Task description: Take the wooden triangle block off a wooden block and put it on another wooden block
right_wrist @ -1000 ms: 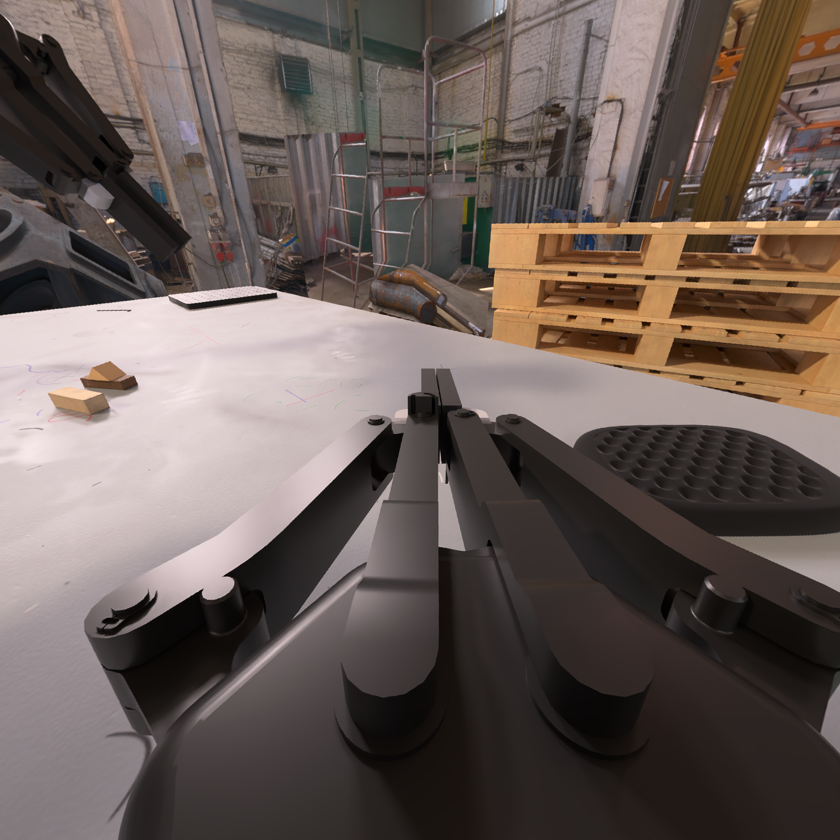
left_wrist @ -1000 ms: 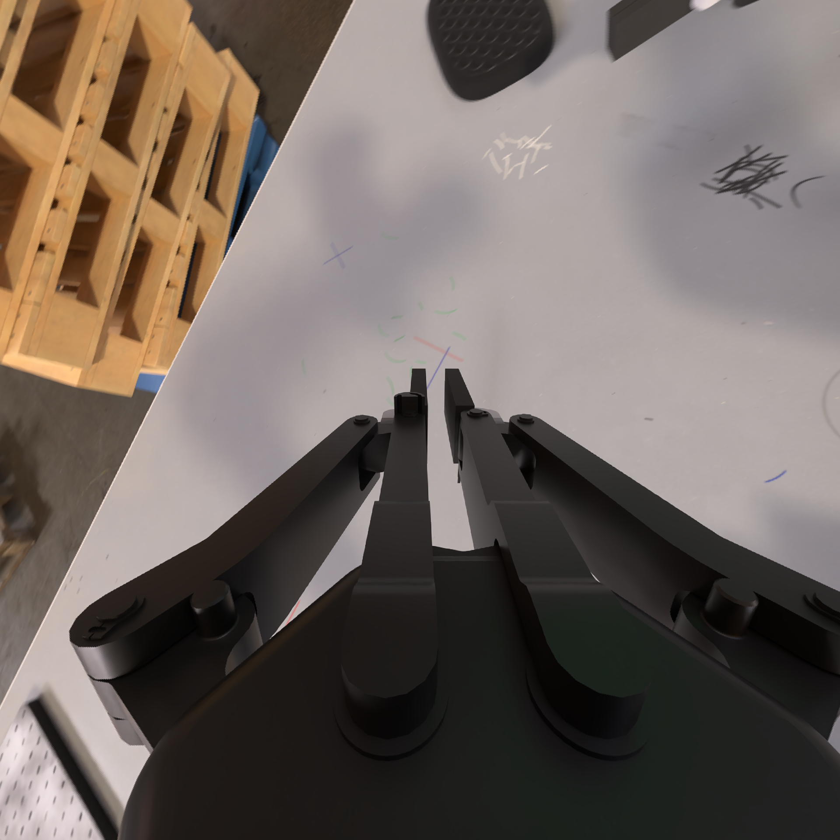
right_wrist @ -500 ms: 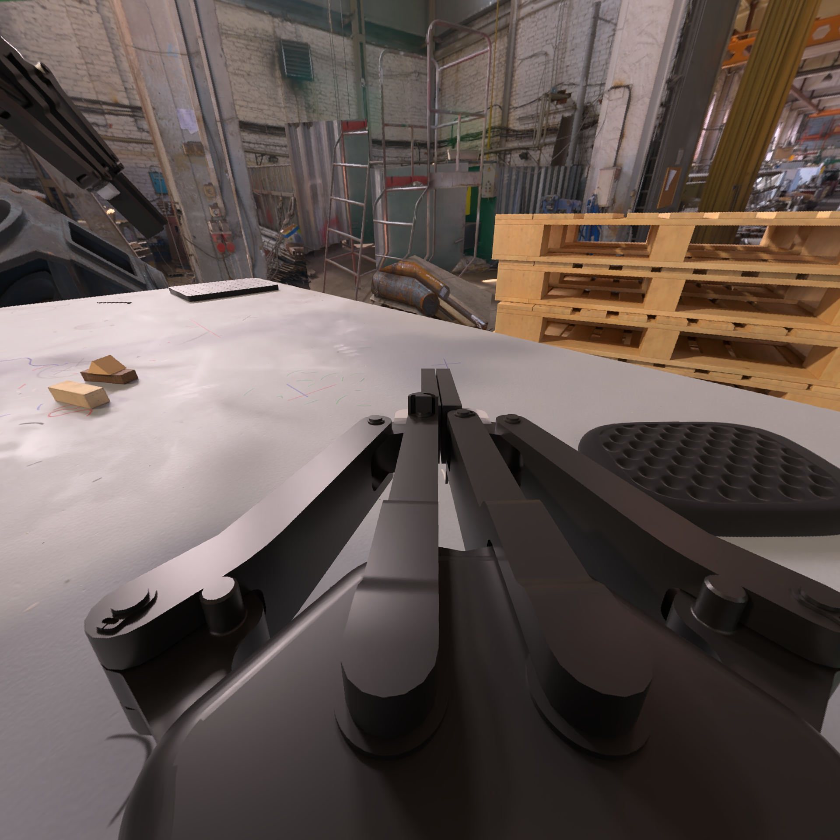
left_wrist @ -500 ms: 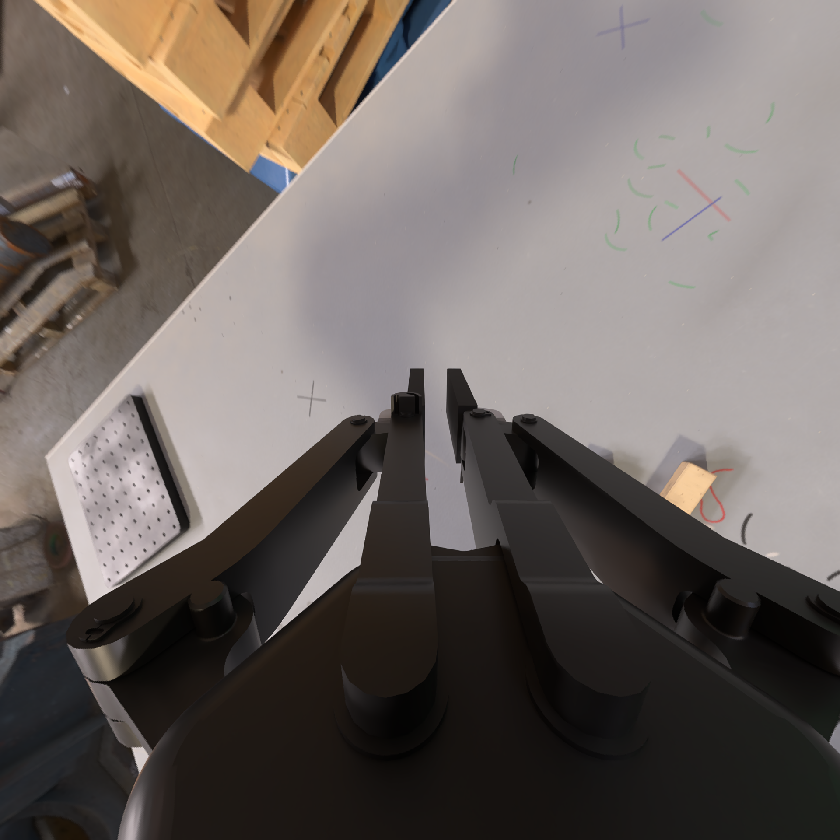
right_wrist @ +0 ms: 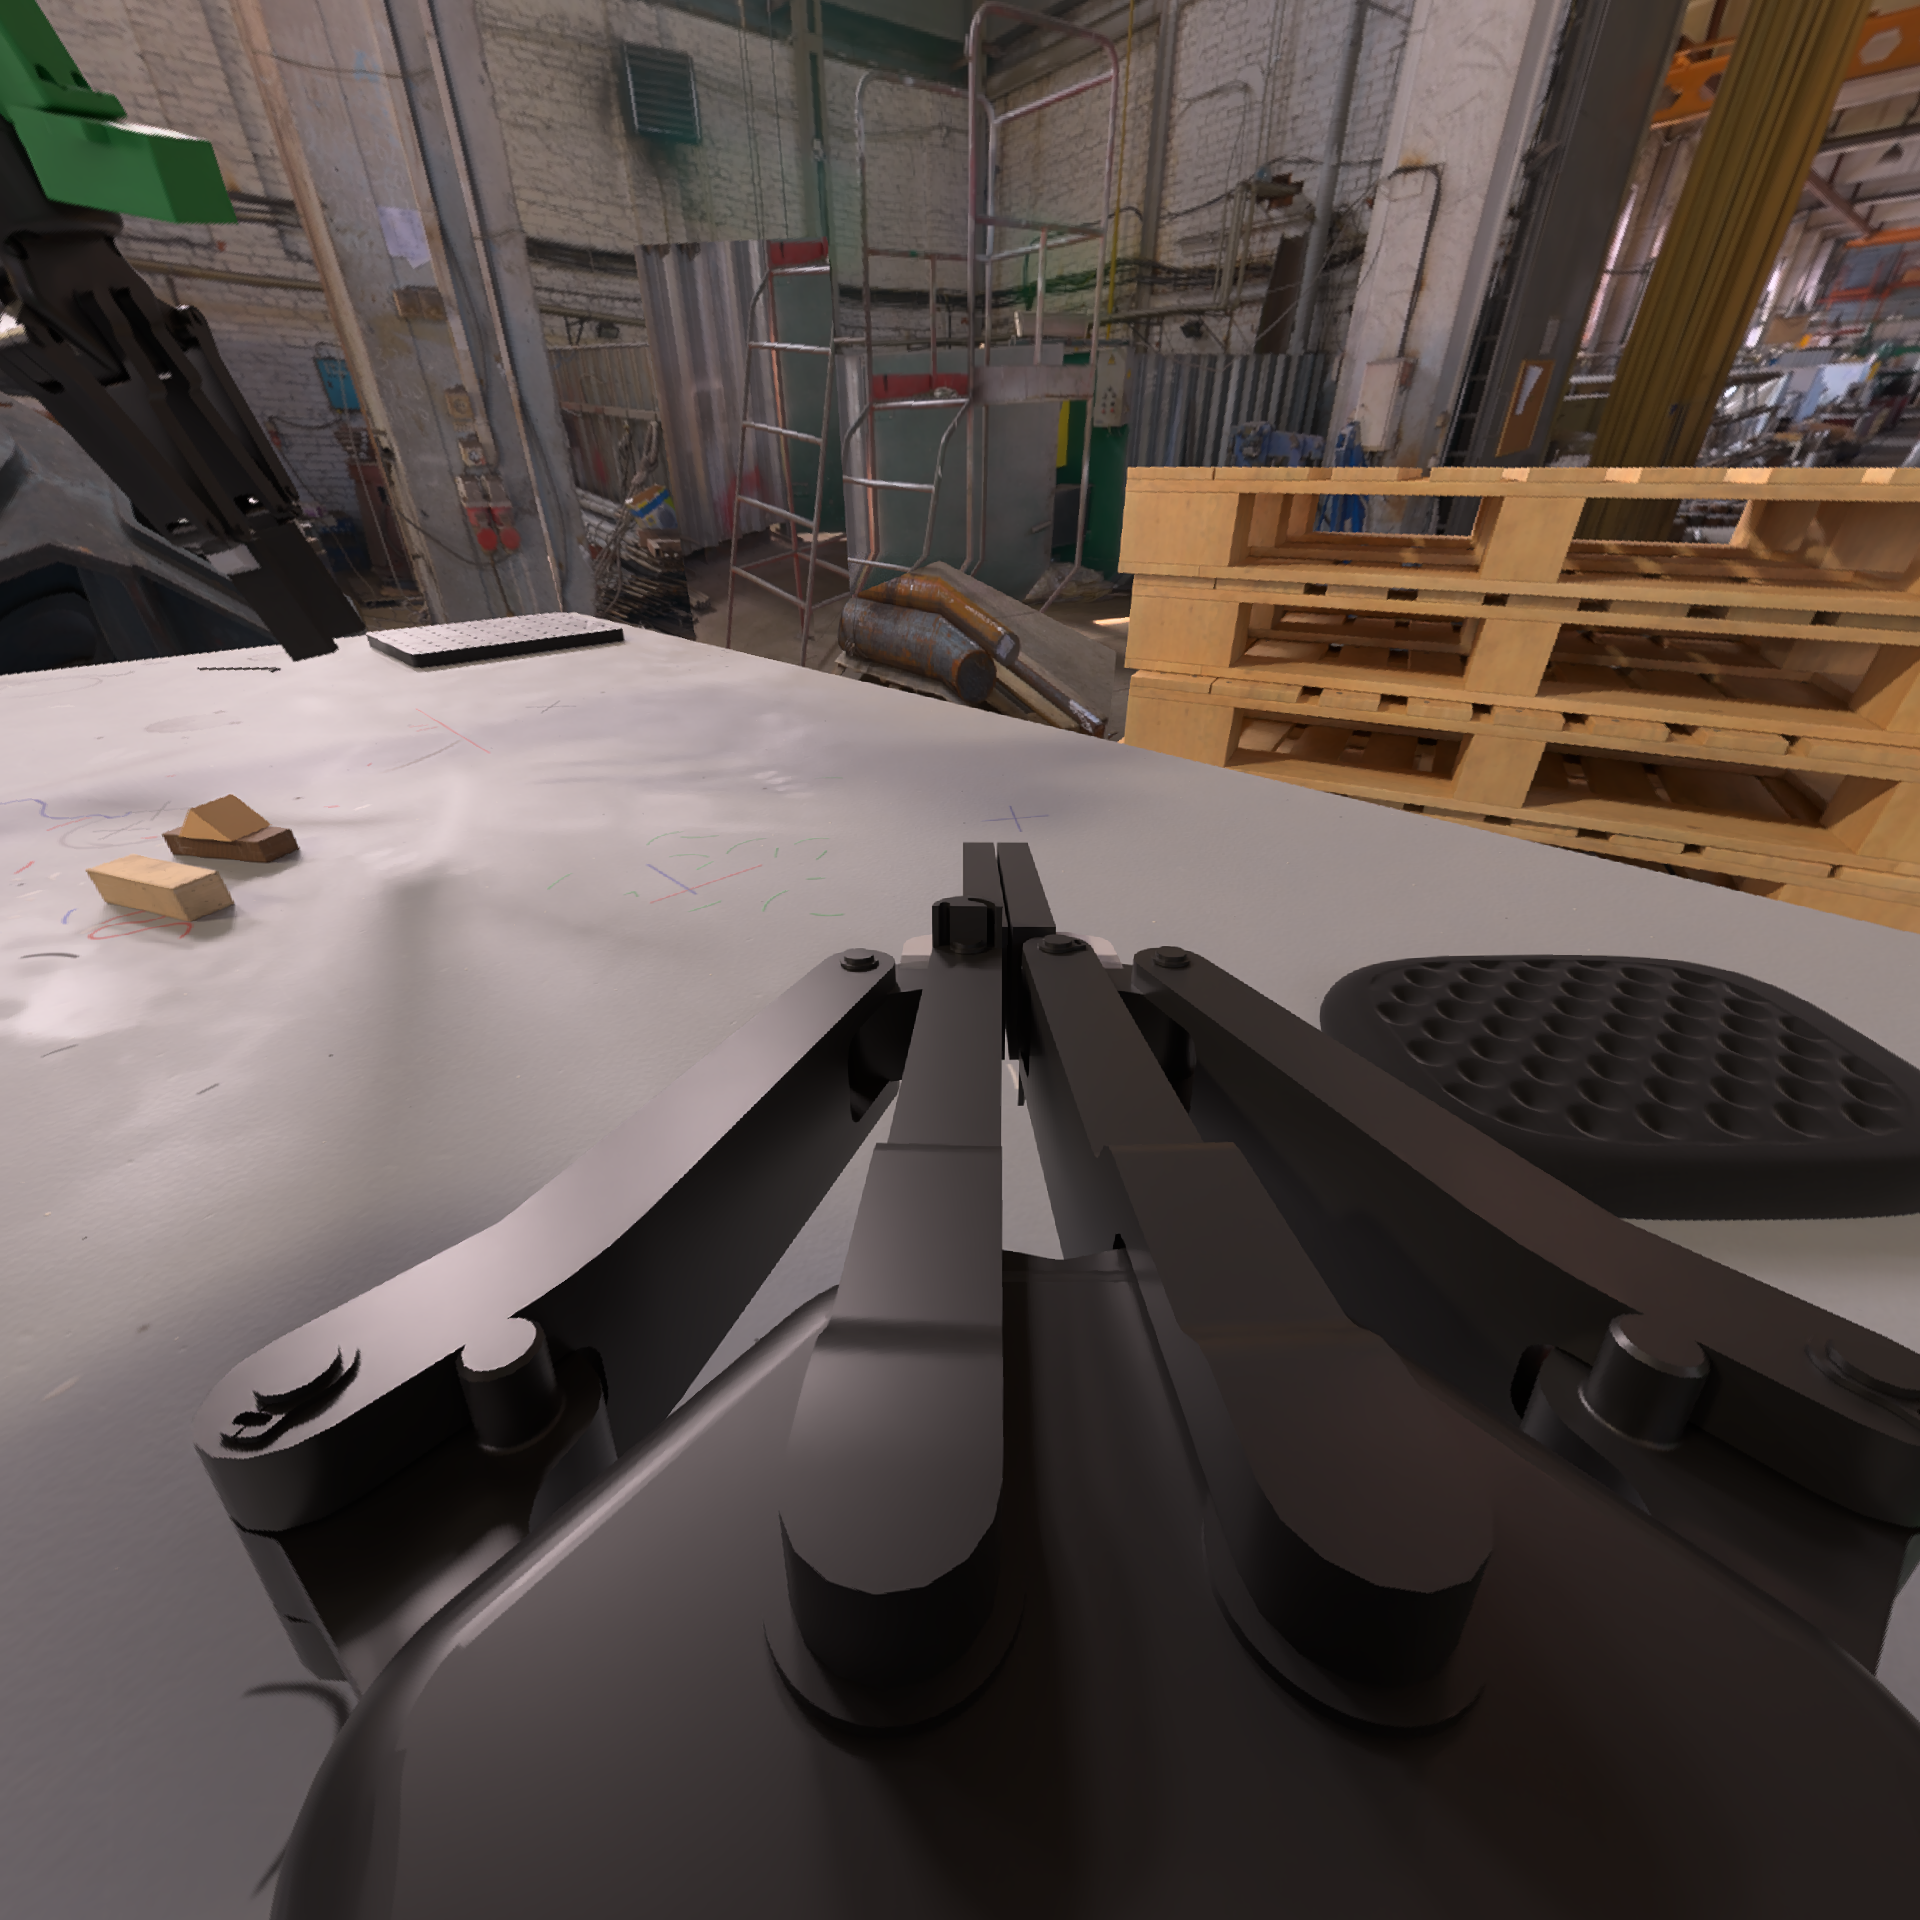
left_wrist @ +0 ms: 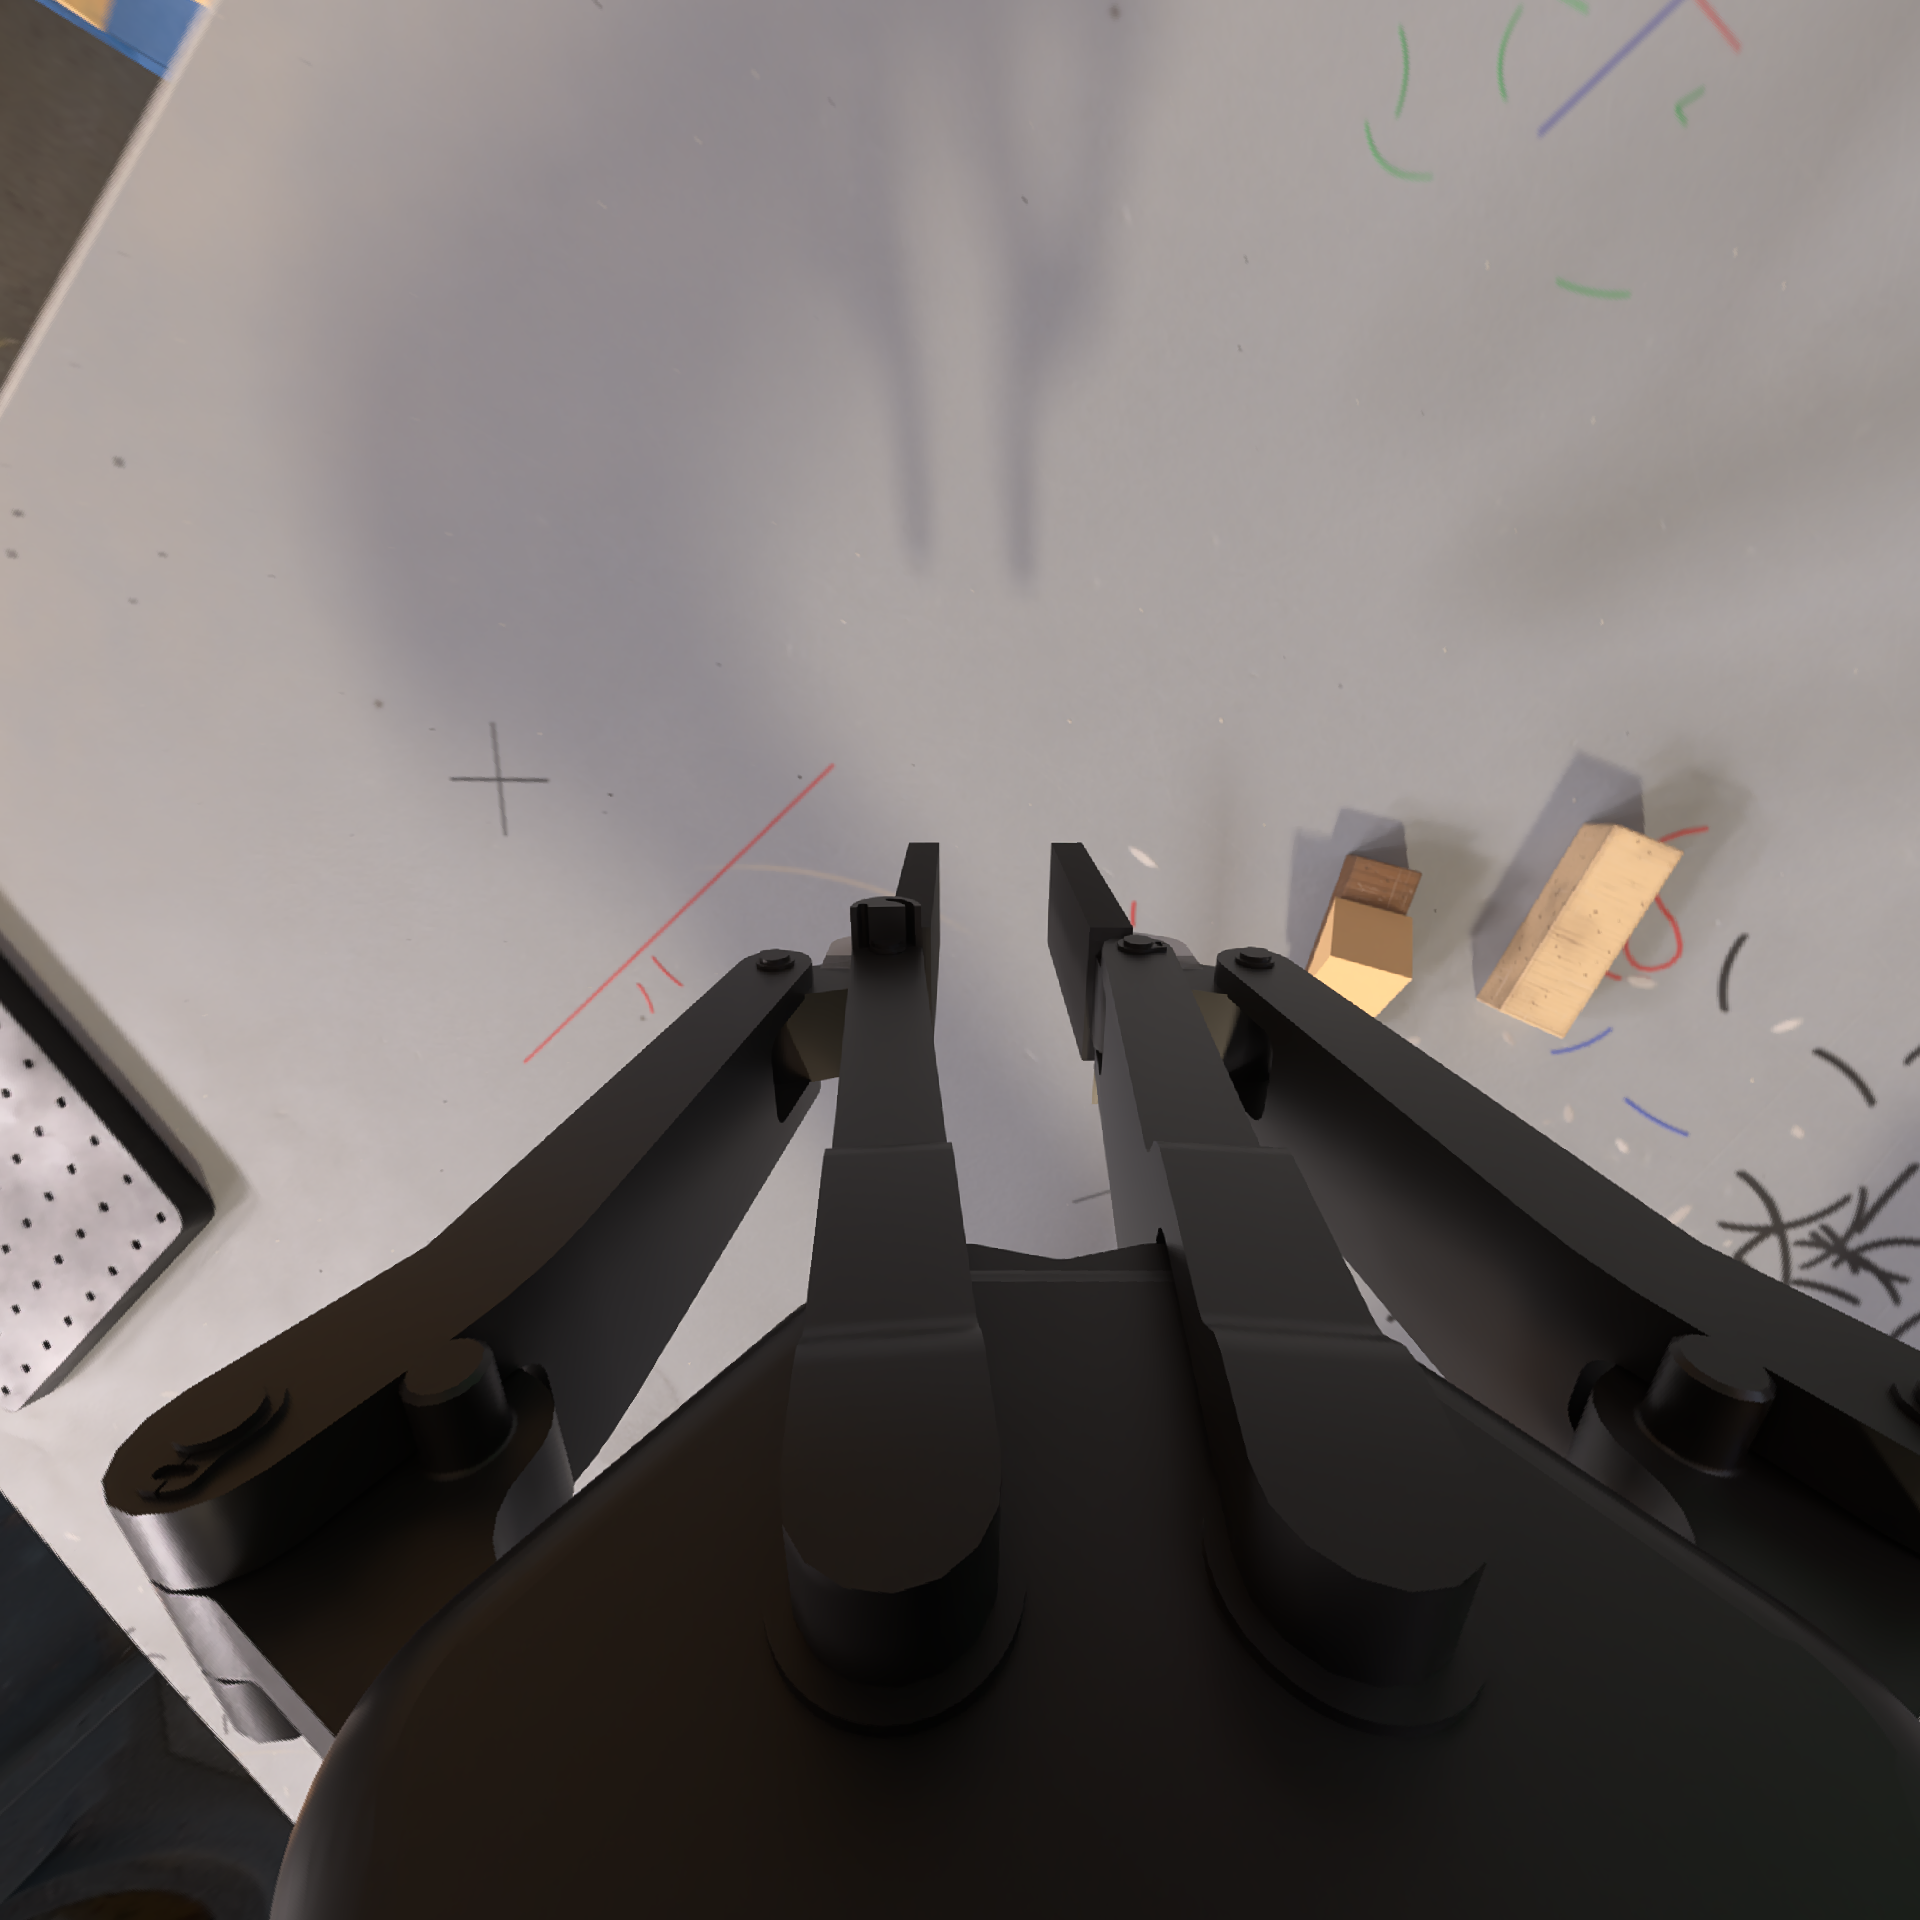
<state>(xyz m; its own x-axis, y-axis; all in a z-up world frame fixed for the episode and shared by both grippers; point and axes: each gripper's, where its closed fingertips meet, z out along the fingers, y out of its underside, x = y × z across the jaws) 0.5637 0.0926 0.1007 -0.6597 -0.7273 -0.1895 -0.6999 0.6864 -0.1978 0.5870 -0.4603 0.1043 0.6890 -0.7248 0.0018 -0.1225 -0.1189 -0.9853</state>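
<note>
A light wooden triangle block (left_wrist: 1363, 951) lies on a dark wooden block (left_wrist: 1378, 883) on the table (left_wrist: 727, 416), just right of my left gripper's fingertips. A second, pale wooden block (left_wrist: 1574, 930) lies farther right. My left gripper (left_wrist: 994, 883) hangs above the table with its jaws a little apart and empty. The right wrist view shows the triangle (right_wrist: 213, 818) on the dark block (right_wrist: 244, 847), the pale block (right_wrist: 156, 885) and the left gripper (right_wrist: 296, 623) far left. My right gripper (right_wrist: 997, 868) is shut and empty, low over the table.
A perforated plate (left_wrist: 62, 1195) lies at the table's left edge, also in the right wrist view (right_wrist: 494, 636). A black dimpled pad (right_wrist: 1621, 1081) sits right of my right gripper. Stacked wooden pallets (right_wrist: 1507, 665) stand beyond the table. Pen marks cover the tabletop.
The left gripper has swung across the table toward the blocks, which have come into its view, and its jaws have parted a little. The right gripper has barely moved.
</note>
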